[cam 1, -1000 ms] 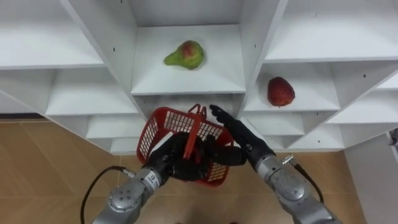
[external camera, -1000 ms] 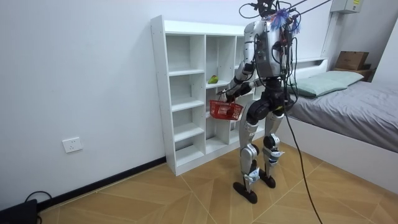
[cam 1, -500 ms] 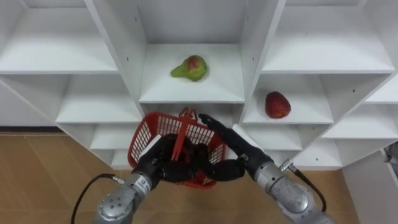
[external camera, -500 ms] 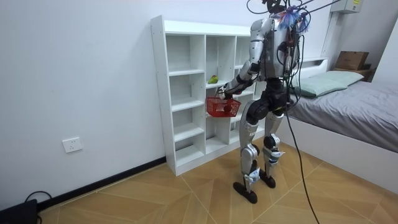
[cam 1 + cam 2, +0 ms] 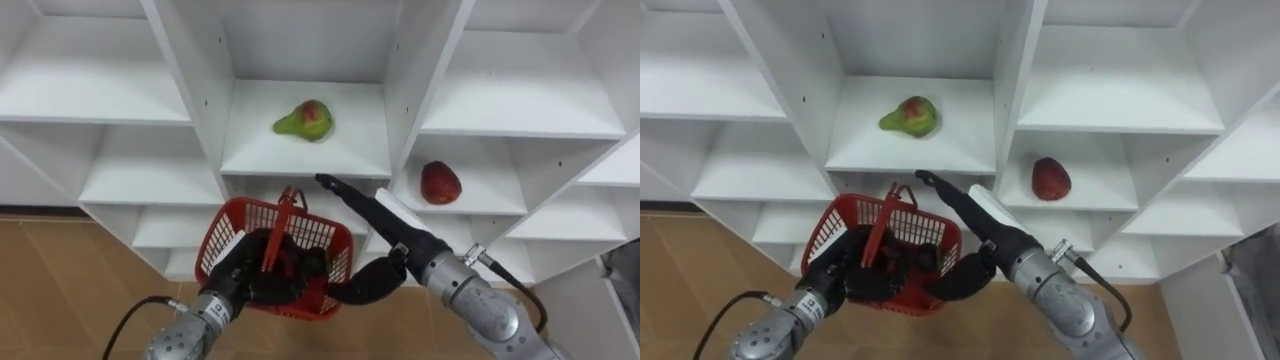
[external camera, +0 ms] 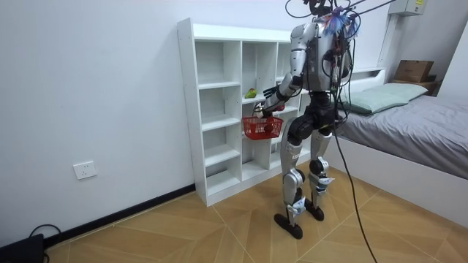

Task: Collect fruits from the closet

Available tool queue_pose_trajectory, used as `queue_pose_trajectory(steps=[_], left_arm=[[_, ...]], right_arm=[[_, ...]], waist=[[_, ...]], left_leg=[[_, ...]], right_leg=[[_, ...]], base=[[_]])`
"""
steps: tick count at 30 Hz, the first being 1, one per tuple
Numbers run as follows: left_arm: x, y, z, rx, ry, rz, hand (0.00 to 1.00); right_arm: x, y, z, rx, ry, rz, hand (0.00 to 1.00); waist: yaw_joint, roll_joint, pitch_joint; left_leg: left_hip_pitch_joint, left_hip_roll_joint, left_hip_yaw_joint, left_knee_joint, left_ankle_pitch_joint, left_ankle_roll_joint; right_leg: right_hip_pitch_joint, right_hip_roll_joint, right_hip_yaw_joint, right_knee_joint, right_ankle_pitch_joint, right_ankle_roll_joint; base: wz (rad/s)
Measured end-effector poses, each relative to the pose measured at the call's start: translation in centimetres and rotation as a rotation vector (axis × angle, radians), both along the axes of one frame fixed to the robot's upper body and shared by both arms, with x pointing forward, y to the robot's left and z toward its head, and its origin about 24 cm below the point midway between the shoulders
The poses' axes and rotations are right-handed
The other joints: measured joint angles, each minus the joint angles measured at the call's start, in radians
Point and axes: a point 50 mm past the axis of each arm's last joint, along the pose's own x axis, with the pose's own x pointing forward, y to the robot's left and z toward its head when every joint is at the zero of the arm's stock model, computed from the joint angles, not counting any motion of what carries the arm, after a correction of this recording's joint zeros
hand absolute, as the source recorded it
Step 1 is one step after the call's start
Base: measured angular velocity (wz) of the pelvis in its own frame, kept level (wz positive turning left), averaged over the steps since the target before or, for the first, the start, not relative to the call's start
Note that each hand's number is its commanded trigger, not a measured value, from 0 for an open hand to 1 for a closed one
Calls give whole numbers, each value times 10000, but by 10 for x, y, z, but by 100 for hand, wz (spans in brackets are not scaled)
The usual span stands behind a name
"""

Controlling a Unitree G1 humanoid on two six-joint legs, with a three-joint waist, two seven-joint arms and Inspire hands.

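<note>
A green pear with a red blush [image 5: 305, 119] lies on a middle shelf of the white closet [image 5: 120, 100]. A red fruit [image 5: 441, 183] sits one compartment to the right and a little lower. My left hand [image 5: 256, 281] is shut on the handle of a red basket [image 5: 232, 236], held below the pear's shelf. My right hand [image 5: 384, 216] is open, its straight fingers pointing up at the front edge of the pear's shelf, just short of the pear. In the room view I stand facing the closet with the basket [image 6: 261, 128] in front of me.
Upright dividers [image 5: 410, 70] flank the pear's compartment. The other shelves around it are bare. Wooden floor [image 5: 60, 290] lies below. A bed [image 6: 417, 124] stands at the room view's right, behind me.
My right hand has risen from beside the basket and stretched forward toward the pear's shelf. The basket has sunk slightly in the picture, which itself has shifted.
</note>
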Motion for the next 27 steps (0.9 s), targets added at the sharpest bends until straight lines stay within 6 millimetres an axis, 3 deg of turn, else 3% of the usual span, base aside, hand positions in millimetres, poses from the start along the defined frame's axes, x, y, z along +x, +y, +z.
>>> queue_pose_trajectory(steps=[11,27], left_arm=[[-1,6,0,36,29,232,100],[-11,6,-6,-87,328,289,100]], right_arm=[[5,1,29,649,-1267,-274,0],[6,5,43,1189,-1739,-239,0]], waist=[[-28,-110,42],[34,-198,61]], left_leg=[[153,2,35,-26,0,0],[517,-5,-6,-194,-4,-4]], right_leg=[[124,7,67,19,-14,18],[524,40,33,-170,-13,29]], base=[[0],[0]])
